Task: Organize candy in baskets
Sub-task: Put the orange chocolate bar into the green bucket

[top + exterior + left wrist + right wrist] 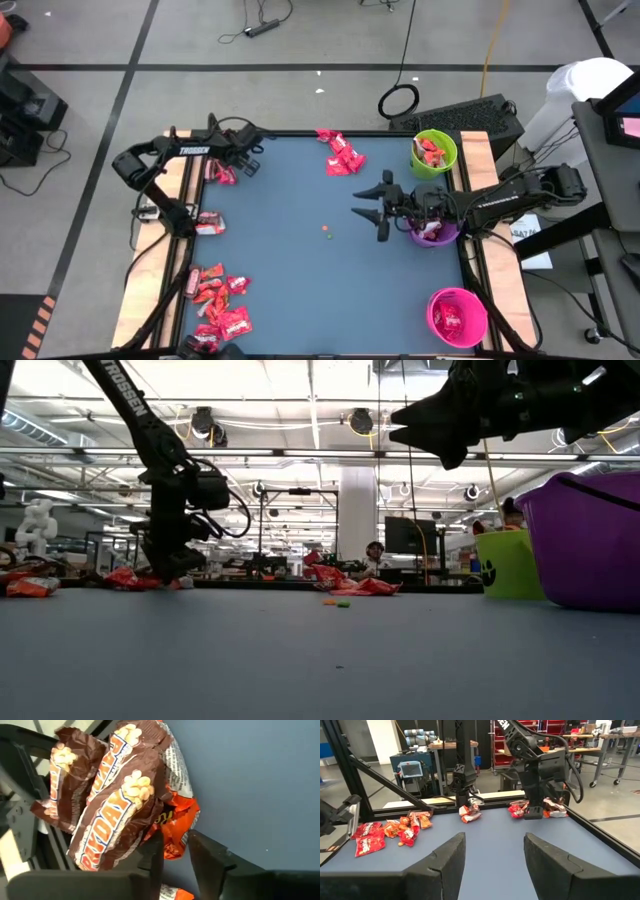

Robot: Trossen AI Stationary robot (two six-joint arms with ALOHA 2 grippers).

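Purple basket [590,545] cut off by low view's edge; contents hidden.

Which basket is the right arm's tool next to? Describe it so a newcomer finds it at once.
Start at the table's right edge, where three round baskets stand in a row. It is the middle one, the purple basket, right beside the right tool. The lime green basket and pink basket flank it.

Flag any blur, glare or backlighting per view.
Low view: bright ceiling lights backlight the right gripper into a silhouette, and the purple basket looms soft. Left wrist view: candy sharp, left gripper blurred. High view: evenly lit, no glare on the table.
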